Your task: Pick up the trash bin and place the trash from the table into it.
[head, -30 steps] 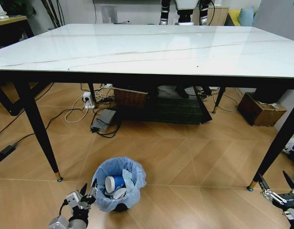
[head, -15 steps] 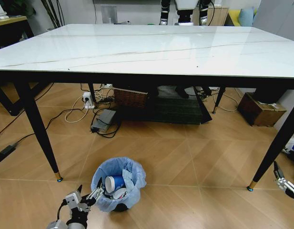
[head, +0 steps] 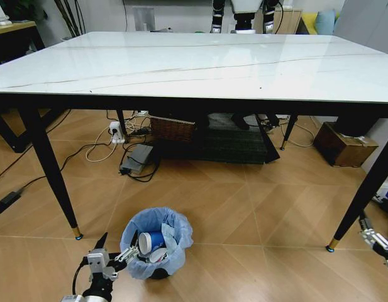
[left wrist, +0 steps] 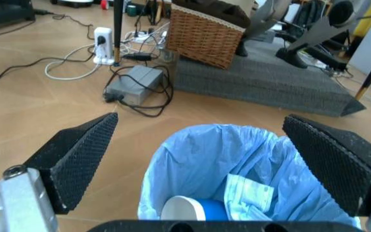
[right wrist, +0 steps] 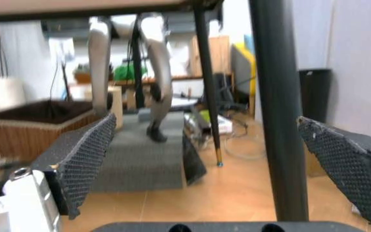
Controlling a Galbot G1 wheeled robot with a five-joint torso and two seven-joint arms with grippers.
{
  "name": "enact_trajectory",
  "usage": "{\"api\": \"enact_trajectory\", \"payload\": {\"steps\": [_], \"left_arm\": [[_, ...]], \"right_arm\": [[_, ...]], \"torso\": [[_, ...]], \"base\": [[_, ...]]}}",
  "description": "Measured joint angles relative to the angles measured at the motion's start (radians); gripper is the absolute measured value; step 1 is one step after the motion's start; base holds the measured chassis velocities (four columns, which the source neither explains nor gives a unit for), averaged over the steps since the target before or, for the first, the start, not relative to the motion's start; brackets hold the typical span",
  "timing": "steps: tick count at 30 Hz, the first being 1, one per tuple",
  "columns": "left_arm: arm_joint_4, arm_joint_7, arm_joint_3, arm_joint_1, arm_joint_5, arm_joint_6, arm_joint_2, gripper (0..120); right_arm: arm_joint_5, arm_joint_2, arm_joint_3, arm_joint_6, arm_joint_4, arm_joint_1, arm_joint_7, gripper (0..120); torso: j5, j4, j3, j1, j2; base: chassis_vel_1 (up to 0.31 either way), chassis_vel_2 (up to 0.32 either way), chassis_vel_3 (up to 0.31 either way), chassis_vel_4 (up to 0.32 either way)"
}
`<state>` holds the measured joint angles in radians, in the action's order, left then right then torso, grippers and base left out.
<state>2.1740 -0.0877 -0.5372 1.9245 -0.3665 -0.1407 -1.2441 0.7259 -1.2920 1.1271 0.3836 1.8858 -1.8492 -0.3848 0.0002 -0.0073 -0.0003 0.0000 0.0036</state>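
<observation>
My left gripper (head: 115, 250) sits low at my front left, arm extended forward, fingers (left wrist: 76, 157) spread wide apart. My right gripper (head: 370, 234) sits low at my far right, near the edge of the head view; its fingers (right wrist: 85, 154) are likewise spread wide, holding nothing.

Left gripper (left wrist: 202, 159): black wedge fingers (left wrist: 76, 154) with fine diamond-knurled pads, silver metal housing, thin black cable. Right gripper (right wrist: 214, 166): same black knurled fingers, white-silver cylindrical fitting beside one.
</observation>
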Motion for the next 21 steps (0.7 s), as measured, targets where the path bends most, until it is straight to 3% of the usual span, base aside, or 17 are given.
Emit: {"api": "enact_trajectory", "payload": {"steps": [8,21], "left_arm": [[-0.026,-0.003,-0.002,-0.016,0.009,-0.014,0.030,100],[-0.040,-0.031,0.000,-0.033,-0.021,0.013,0.035,100]], "right_arm": [[-0.017,0.135,-0.058,-0.030,0.019,-0.090,0.083,100],[-0.027,0.110,-0.076,-0.051,0.026,-0.063,0.124,100]], "torso": [[-0.0006,0.0000,0.000,0.000,0.000],[-0.0002,0.0000,0.000,0.000,0.000]], "base": [[0.000,0.000,0.000,0.000],[0.000,0.000,0.000,0.000]]}}
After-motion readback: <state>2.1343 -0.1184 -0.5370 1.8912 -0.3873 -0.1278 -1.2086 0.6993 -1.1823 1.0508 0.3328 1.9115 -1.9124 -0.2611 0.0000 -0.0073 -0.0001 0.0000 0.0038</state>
